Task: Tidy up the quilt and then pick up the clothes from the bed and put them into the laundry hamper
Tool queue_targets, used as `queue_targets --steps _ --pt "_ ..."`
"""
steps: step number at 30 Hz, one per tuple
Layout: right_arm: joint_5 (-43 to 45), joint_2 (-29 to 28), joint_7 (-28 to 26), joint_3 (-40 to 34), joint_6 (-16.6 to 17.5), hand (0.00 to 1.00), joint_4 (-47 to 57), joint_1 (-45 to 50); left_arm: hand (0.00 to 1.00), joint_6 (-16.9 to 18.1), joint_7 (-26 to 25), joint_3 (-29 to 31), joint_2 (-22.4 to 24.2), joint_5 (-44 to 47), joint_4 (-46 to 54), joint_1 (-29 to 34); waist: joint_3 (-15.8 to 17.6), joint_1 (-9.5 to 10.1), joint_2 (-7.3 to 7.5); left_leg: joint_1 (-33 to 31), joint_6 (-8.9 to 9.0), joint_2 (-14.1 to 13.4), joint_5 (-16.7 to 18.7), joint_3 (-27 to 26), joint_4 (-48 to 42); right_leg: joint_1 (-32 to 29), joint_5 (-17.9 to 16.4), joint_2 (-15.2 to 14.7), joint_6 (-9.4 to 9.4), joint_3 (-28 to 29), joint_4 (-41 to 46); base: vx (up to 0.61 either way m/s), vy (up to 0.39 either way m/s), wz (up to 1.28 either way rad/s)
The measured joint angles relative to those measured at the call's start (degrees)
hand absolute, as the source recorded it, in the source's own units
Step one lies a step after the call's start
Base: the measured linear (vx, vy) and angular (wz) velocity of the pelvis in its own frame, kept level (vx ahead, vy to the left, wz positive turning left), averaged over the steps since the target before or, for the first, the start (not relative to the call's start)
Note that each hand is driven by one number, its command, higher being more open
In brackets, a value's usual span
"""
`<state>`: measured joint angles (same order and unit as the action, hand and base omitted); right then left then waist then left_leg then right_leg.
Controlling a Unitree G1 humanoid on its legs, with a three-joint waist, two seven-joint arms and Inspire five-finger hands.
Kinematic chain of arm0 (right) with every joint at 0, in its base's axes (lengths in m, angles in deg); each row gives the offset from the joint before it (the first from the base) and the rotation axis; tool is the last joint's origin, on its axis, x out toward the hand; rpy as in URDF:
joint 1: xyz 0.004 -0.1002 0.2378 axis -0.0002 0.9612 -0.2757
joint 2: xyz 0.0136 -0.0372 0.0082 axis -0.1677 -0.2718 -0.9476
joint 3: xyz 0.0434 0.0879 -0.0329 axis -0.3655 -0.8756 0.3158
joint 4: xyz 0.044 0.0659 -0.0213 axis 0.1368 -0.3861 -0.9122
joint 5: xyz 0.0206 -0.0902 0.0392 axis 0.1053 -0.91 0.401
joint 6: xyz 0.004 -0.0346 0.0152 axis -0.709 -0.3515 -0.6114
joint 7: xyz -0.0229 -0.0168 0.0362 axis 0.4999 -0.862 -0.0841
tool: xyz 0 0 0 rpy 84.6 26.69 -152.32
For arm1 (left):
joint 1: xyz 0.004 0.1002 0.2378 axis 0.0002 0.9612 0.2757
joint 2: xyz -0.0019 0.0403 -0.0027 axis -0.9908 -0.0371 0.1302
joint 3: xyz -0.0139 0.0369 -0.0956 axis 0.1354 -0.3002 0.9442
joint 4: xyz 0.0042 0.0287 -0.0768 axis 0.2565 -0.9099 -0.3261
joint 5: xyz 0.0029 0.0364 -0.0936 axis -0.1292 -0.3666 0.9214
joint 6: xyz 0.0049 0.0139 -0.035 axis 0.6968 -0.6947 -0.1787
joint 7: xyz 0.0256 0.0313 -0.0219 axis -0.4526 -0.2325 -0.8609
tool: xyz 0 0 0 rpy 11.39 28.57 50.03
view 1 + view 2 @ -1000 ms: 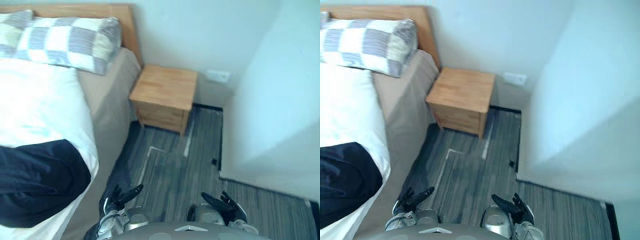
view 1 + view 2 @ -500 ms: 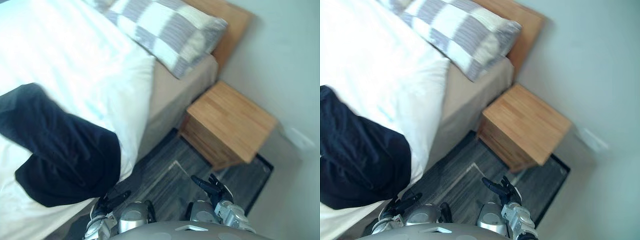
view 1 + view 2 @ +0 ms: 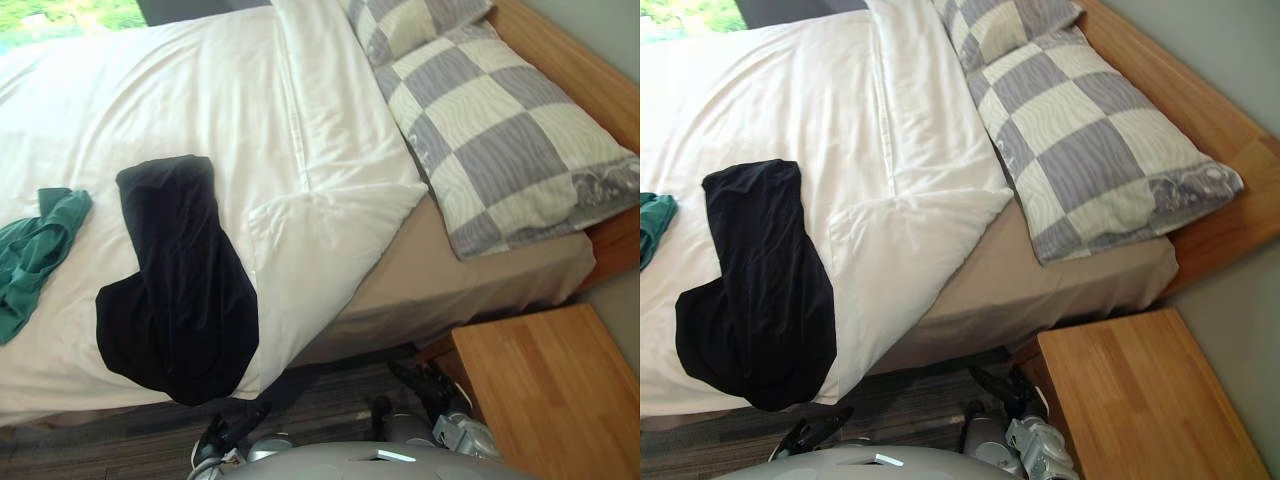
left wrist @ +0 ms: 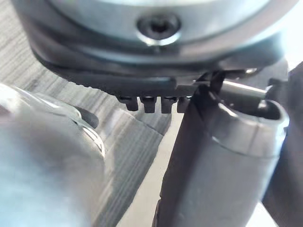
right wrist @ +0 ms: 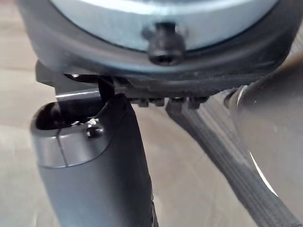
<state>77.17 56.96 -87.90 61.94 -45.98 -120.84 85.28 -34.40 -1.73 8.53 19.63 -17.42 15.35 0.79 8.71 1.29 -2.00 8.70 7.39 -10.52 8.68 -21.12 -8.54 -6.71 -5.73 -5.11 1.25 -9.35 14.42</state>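
While the black garment point(image 3: 175, 300) lies on the quilt point(image 3: 200, 110), left hand point(image 3: 232, 428) and right hand point(image 3: 430, 390) hang at bottom centre, fingers relaxed, empty.

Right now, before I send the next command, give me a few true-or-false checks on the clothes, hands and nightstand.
The black garment lies on the white quilt. True.
The left hand holds the green garment. False: it lies on the quilt; the hand is open and empty.
The wooden nightstand stands beside the bed, near the checked pillow. True.
The right hand grips the quilt. False: it is open, apart from it, by the nightstand.
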Motion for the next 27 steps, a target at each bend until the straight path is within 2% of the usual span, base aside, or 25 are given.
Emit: queue_targets --steps 2,5,6,7,9,12,14,17,19,21,23,26,27 --pt "2.7 -0.7 1.2 -1.9 0.0 1.00 0.1 1.2 1.00 -0.1 -1.3 0.2 0.0 -1.4 0.1 -0.9 -0.2 -0.18 0.49 -0.3 0.00 -0.2 0.0 -3.9 -0.8 1.1 0.1 -0.6 -0.18 -1.6 -1.6 -0.05 0.007 0.42" --pt "13.2 -3.2 3.4 -7.3 1.0 1.00 1.1 4.4 1.00 -1.5 -2.5 0.5 0.1 -1.9 0.0 -2.0 -0.9 -0.87 1.31 0.0 -0.50 -0.2 0.8 -9.8 -0.2 2.8 0.8 -1.0 0.49 -3.0 -3.9 -0.06 0.099 0.26" --pt "16.4 -4.9 4.0 -10.4 1.9 1.00 1.6 5.5 1.00 -1.7 -2.5 1.5 0.2 -3.2 -0.1 -2.0 -1.5 -1.70 1.84 0.3 -0.52 0.0 0.8 -11.6 1.7 2.8 1.6 -0.8 0.69 -3.2 -5.0 0.00 0.121 0.02" --pt "18.5 -6.5 4.8 -13.3 2.8 1.00 2.5 6.7 1.00 -2.2 -2.4 2.1 -0.3 -3.7 0.0 -2.2 -1.8 -1.70 2.67 0.8 -0.50 0.3 0.8 -12.9 3.1 3.1 2.7 -0.7 0.94 -2.9 -6.2 0.00 0.124 -0.10" --pt "19.7 -7.5 6.2 -16.9 4.8 1.00 4.1 8.1 1.00 -2.7 -1.9 3.4 -1.0 -4.0 0.0 -2.1 -2.4 -1.80 4.29 1.2 -0.58 0.8 0.7 -13.5 3.8 3.9 4.0 -0.7 1.10 -2.7 -7.6 0.01 0.064 -0.18" --pt "19.8 -6.9 9.7 -24.5 8.0 1.00 9.0 10.8 1.00 -2.7 -0.3 4.1 -2.1 -6.2 0.2 -1.7 -3.3 -1.87 5.61 2.6 -0.59 1.7 0.7 -14.3 5.3 4.6 4.3 -1.2 1.43 -2.0 -7.7 0.01 0.070 -0.09" --pt "19.5 -3.6 13.1 -30.6 8.6 1.00 13.8 11.7 1.00 -2.7 1.5 4.0 -2.8 -6.9 0.7 -1.1 -3.7 -2.32 6.79 2.8 -0.70 2.2 1.1 -13.7 6.1 4.9 4.5 -1.5 1.71 -2.1 -7.6 0.03 0.073 0.12" --pt "19.7 2.9 14.7 -37.3 9.2 1.00 24.5 11.8 1.00 -2.8 2.3 3.4 -3.5 -8.5 0.7 -0.3 -3.7 -3.48 6.71 3.0 -0.81 2.1 2.0 -12.8 6.9 4.4 5.5 -1.5 1.78 -2.0 -5.8 0.04 0.069 0.19" --pt "17.4 7.5 14.7 -38.6 10.4 1.00 31.8 11.2 1.00 -2.6 2.6 1.5 -5.0 -9.5 0.9 0.9 -3.9 -3.98 6.56 3.2 -1.19 2.1 1.5 -12.5 7.3 3.6 5.6 -1.5 1.85 -1.7 -4.0 0.06 0.061 0.05" --pt "12.6 11.6 14.9 -38.5 11.3 1.00 38.3 9.1 1.00 -2.6 2.5 0.5 -6.6 -10.1 0.9 2.5 -4.2 -4.85 6.46 3.7 -1.31 2.4 1.0 -12.3 8.0 3.6 5.6 -1.5 1.96 -1.3 -3.5 0.07 0.029 0.01" --pt "4.9 15.4 15.6 -36.9 12.1 1.00 44.5 4.8 1.00 -2.6 2.6 -0.5 -9.0 -9.8 0.8 4.2 -4.0 -5.03 7.01 3.6 -1.50 3.0 0.3 -11.9 8.8 3.4 5.6 -1.6 1.96 -1.3 -4.2 0.05 0.006 0.02" --pt "-2.2 18.6 15.2 -31.9 10.9 1.00 48.6 -0.7 1.00 -2.7 2.6 -0.5 -10.4 -9.8 0.8 5.7 -4.2 -5.04 7.56 3.8 -1.56 3.6 0.2 -11.6 8.9 4.8 5.7 -1.8 1.85 -1.2 -6.9 0.04 0.008 0.03" --pt "-5.3 20.7 13.9 -27.9 10.0 1.00 49.7 -3.1 1.00 -2.8 2.7 -0.5 -10.6 -9.8 0.8 6.0 -4.2 -5.02 7.53 3.8 -1.60 3.9 0.2 -11.4 8.9 5.8 6.0 -1.8 1.68 -1.3 -8.5 0.03 0.011 0.07"
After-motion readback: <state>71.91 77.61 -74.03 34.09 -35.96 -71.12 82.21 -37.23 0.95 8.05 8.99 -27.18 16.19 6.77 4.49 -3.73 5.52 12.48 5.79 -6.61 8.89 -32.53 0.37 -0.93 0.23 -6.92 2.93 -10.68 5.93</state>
